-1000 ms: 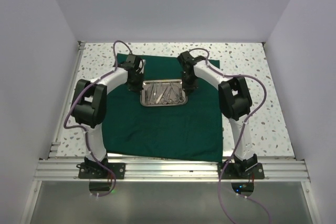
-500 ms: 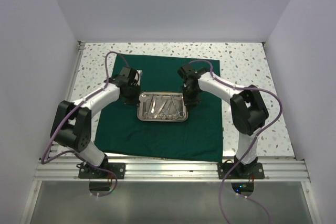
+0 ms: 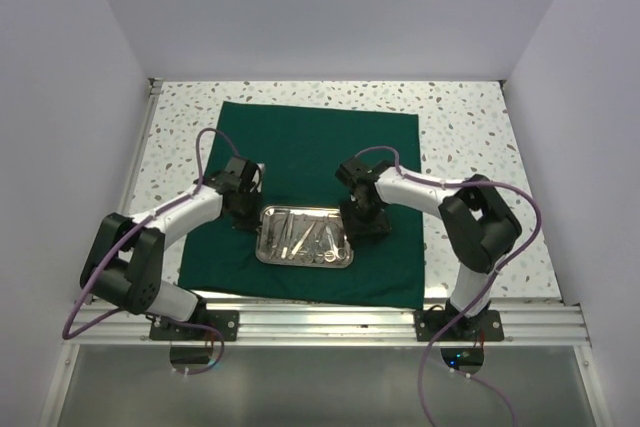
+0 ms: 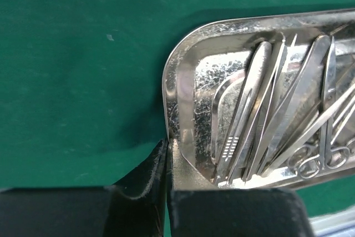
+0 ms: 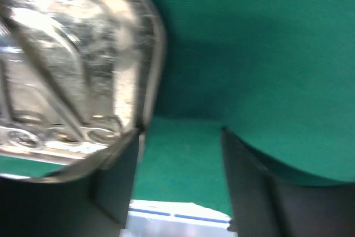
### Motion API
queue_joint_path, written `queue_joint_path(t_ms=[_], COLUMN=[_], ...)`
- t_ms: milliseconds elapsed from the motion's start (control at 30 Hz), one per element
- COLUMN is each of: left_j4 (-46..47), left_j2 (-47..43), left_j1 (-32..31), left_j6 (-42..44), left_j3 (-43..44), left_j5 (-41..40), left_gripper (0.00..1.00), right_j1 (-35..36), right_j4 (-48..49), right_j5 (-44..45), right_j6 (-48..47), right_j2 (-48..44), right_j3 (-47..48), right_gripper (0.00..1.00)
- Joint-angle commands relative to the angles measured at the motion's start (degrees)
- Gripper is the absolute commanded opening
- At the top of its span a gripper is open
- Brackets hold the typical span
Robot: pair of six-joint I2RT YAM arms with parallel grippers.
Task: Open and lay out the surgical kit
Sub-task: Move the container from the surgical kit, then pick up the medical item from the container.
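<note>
The cloth [image 3: 310, 147] lies spread flat on the speckled tabletop [image 3: 470, 117]. The tray [image 4: 171, 90] stands on the cloth, in its near part, between the two arms. Inside the tray are several thin silver instruments [image 4: 288, 98], lying close side by side and partly crossing each other; ring handles are seen at one end.

The left hand [image 4: 167, 156] is closed on the tray: its two fingers pinch the left rim near the rounded corner, with almost no gap between them.

The right hand [image 5: 180, 137] is at the right side of the tray with its fingers wide apart. Mostly green cloth shows between them. The tray's rim is right at one finger [image 5: 116, 181]. This view is blurred, so a real contact cannot be confirmed.
</note>
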Motion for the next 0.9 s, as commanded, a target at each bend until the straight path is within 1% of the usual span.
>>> queue_joint_path(t_ms=[0,33,67,100,233,267,300,333,367,400,433,467,500,533,567,633,667,733,767,867], left_j4=[-0.93,-1.55,-2.00,-3.22,-7.18,-7.97,-9.11,-8.95,-7.99,-4.76,-3.25,-1.66,0.27,0.20,-0.59,-0.60,-0.51,1.94,2.74,0.73], left_j2=[-1.35,-1.35,-1.78,-2.22,-5.29,-6.09,-7.23,-8.80,-13.00,-14.95,-16.45,-17.77,-17.52,-15.96,-14.20,-14.96,-16.19,-20.39,-21.38,-20.43], left_j1=[0.53,0.53,0.53,0.53,0.53,0.53,0.53,0.53,0.53,0.62,0.71,0.97,0.97,0.97,0.88,0.79,0.79,0.79,0.79,0.79], left_j6=[-0.57,-0.57,-0.57,-0.75,-1.19,-1.45,-2.58,-3.12,-3.91,-5.74,-6.28,-5.76,-4.63,-4.79,-5.66,-7.68,-8.82,-10.06,-10.24,-9.19], left_j3=[2.55,4.04,4.75,5.45,10.98,12.04,13.09,13.89,13.37,12.06,9.09,7.93,7.40,8.09,8.53,7.93,7.31,4.68,4.15,5.36], left_j5=[-4.04,-4.13,-4.39,-4.75,-7.73,-10.00,-11.76,-13.35,-16.49,-17.57,-17.75,-14.89,-12.77,-9.44,-8.36,-9.31,-13.32,-15.46,-15.82,-15.21], left_gripper=[0.10,0.16,0.34,0.42,0.62,0.90,0.99,1.00,1.00,1.00,1.00,1.00,1.00,0.97,0.93,0.93,0.99,1.00,1.00,0.98], right_j1=[-0.37,-0.28,-0.28,-0.28,-0.28,-0.20,-0.02,0.07,0.16,0.16,0.16,0.24,0.42,0.77,0.86,1.56,1.65,2.53,2.70,3.85], right_j4=[-4.59,-5.30,-5.92,-7.14,-9.88,-9.97,-9.44,-9.18,-8.74,-7.43,-6.81,-6.19,-4.97,-4.35,-4.08,-3.20,-3.02,-2.50,-2.41,-2.23], right_j5=[5.79,6.51,7.30,8.53,9.07,8.28,7.49,6.53,5.91,5.21,4.68,3.54,3.53,3.62,2.14,1.77,1.69,1.42,1.33,1.51], right_j6=[-1.30,-1.56,-1.82,-2.17,-2.97,-3.40,-4.02,-4.02,-4.20,-4.46,-4.38,-4.38,-4.55,-4.55,-4.46,-4.73,-4.81,-4.90,-5.08,-5.17], right_j2=[-3.23,-3.59,-4.03,-4.55,-6.49,-6.84,-7.19,-7.46,-7.90,-7.81,-7.64,-6.77,-6.06,-4.40,-3.60,-1.05,-0.35,1.76,2.64,5.19], right_j3=[0.49,1.19,2.59,3.56,10.23,11.12,11.91,12.70,13.58,13.76,13.85,13.94,13.85,14.20,14.55,15.17,15.60,16.57,17.01,18.33], right_gripper=[0.66,0.67,0.67,0.67,0.67,0.67,0.68,0.68,0.69,0.69,0.69,0.68,0.68,0.66,0.65,0.63,0.61,0.59,0.56,0.54])
